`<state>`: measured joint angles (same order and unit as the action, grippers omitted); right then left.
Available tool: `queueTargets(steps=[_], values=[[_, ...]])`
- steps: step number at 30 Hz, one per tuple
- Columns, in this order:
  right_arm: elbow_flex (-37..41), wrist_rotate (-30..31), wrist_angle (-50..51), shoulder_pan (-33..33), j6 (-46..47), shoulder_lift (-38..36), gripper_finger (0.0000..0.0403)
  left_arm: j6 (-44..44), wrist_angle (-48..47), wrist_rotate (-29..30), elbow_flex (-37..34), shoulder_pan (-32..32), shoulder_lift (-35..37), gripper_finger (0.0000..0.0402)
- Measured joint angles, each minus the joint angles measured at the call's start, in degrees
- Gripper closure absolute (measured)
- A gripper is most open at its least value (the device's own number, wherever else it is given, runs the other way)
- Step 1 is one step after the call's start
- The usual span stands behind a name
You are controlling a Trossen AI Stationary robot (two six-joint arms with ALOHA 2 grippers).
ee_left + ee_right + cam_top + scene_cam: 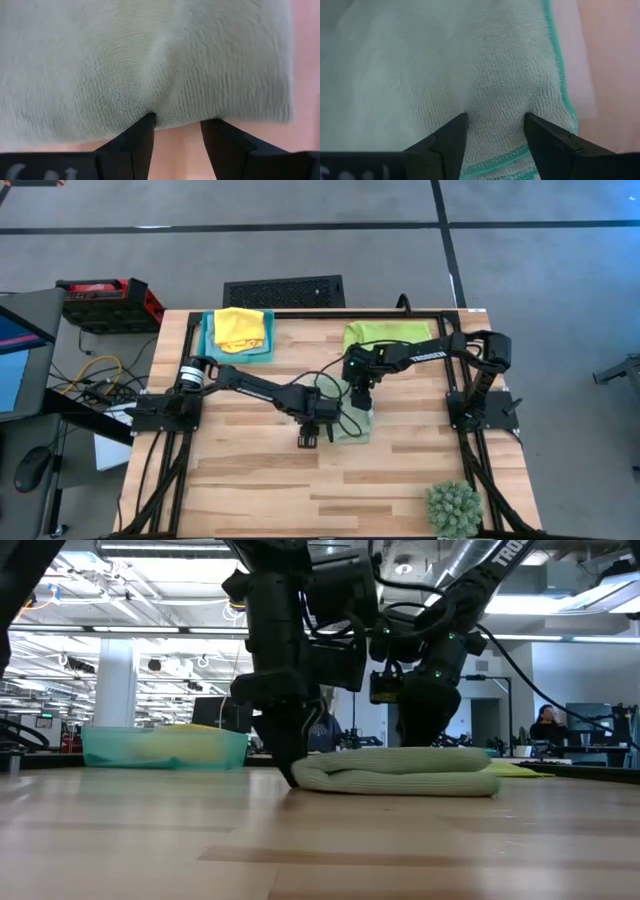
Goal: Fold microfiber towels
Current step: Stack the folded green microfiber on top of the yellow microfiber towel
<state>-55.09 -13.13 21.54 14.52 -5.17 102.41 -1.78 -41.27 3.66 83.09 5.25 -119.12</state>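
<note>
- At the far left of the wooden butcher-block worktop (260, 480), a rigid teal-green rectangular tray (209, 340) holds a crumpled yellow microfiber towel (241, 327); a light blue cloth edge shows under the yellow one.
- Near the middle of the worktop, the left gripper (309, 437) is down at the surface, at the left edge of a folded sage green microfiber towel (400, 771).
- From the left wrist view, its dark fingers (140, 140) are narrowly apart, one tip pressed into the towel's edge (150, 75), the other just short of it; bare wood shows between them.
- From table height, the sage green towel lies as a flat, doubled bundle with a rounded fold at its left end, where the left fingers (290, 765) touch it.
- Just right of that, the right gripper (360, 402) stands over the same towel.
- Its fingers (451, 142) are spread a moderate way, both tips resting on the cloth near a teal-stitched hem (560, 75).
- Behind the right gripper, a lime green microfiber towel (385, 333) lies spread flat on the worktop's far side.
- At the near right corner stands a small spiky green plant (455, 508).
</note>
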Motion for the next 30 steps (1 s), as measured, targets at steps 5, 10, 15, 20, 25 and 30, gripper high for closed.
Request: queueTargets(steps=[5,10,15,20,25,30], values=[[0.0,-1.1,2.8,-0.3,4.1,-0.3,0.0182,2.8,-1.6,0.1,0.0,-3.1,0.2,0.0244],[-0.1,-1.8,4.8,-1.6,7.2,-0.4,0.0182,7.0,-1.6,-0.2,0.0,-6.7,0.2,0.0244],[-0.1,-4.2,5.5,-2.7,11.2,-0.4,0.0182,11.4,-1.7,-0.7,0.0,-10.0,0.2,0.0244],[0.1,-5.4,6.6,-2.5,11.4,-1.3,0.0182,11.7,-3.3,-7.0,0.0,-12.1,0.9,0.0244],[0.3,-4.6,8.0,-2.0,11.4,-6.1,0.0182,12.2,-5.5,-7.7,-0.1,-12.3,5.5,0.0244],[0.3,-4.5,8.4,-2.0,11.3,-11.2,0.0182,9.5,-6.9,-6.6,-0.1,-12.8,10.7,0.0244]])
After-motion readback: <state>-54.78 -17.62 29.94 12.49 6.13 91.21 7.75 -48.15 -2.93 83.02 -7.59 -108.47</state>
